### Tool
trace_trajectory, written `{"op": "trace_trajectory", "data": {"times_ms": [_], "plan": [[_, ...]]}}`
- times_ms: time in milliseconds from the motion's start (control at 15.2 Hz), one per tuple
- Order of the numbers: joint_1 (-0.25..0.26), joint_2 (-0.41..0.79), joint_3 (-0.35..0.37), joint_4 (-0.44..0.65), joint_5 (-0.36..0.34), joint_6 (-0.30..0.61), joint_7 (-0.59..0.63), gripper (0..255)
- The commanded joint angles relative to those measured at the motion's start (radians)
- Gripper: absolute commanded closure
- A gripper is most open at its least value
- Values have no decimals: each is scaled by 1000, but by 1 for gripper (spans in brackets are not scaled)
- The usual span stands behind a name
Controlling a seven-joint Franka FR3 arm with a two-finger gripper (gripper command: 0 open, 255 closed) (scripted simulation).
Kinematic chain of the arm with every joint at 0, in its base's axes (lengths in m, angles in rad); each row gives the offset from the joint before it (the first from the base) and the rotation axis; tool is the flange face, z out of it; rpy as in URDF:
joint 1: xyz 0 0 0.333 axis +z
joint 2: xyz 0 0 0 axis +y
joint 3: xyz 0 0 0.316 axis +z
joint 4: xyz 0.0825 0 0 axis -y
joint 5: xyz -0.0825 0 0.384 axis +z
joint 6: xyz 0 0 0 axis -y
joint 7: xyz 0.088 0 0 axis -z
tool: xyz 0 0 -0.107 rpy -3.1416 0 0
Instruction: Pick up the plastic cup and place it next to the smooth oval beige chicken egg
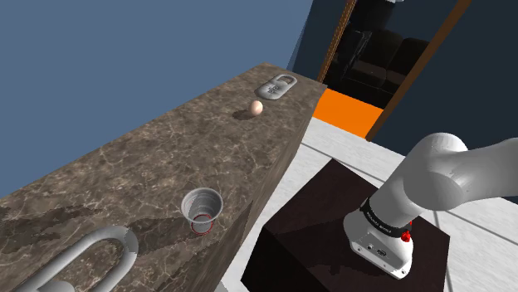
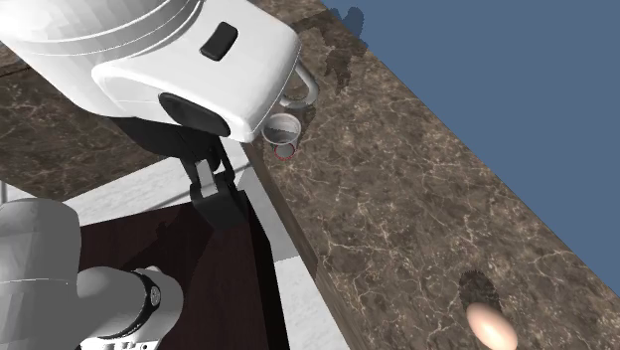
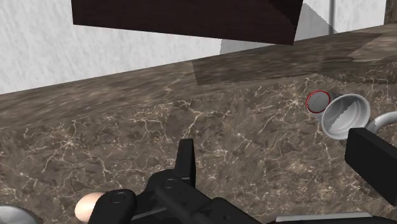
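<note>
Shoulder view findings: the cup [image 1: 202, 211] stands on the stone counter [image 1: 124, 158] at lower centre of frame. The egg [image 1: 256, 107] sits well apart from it at upper centre, near a grey padlock [image 1: 276, 86]. In the second exterior view, the gripper [image 2: 212, 177] hangs at centre left, short of the counter's edge, fingers spread and holding nothing. Assessment: 0 of 2 steps complete. Outstanding: reach and grasp the cup, carry it along the counter, set it beside the egg.

Open counter [image 1: 166, 141] between cup [image 1: 202, 207] and egg [image 1: 256, 107], grey looped object [image 1: 112, 237] apparently beside cup
</note>
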Motion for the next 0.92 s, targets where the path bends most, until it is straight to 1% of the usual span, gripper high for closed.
{"op": "trace_trajectory", "data": {"times_ms": [0,462,858], "plan": [[0,0,0,0,0,0,0,0],[42,73,89,-137,77,215,52,0],[80,197,172,-206,141,415,91,0]]}}
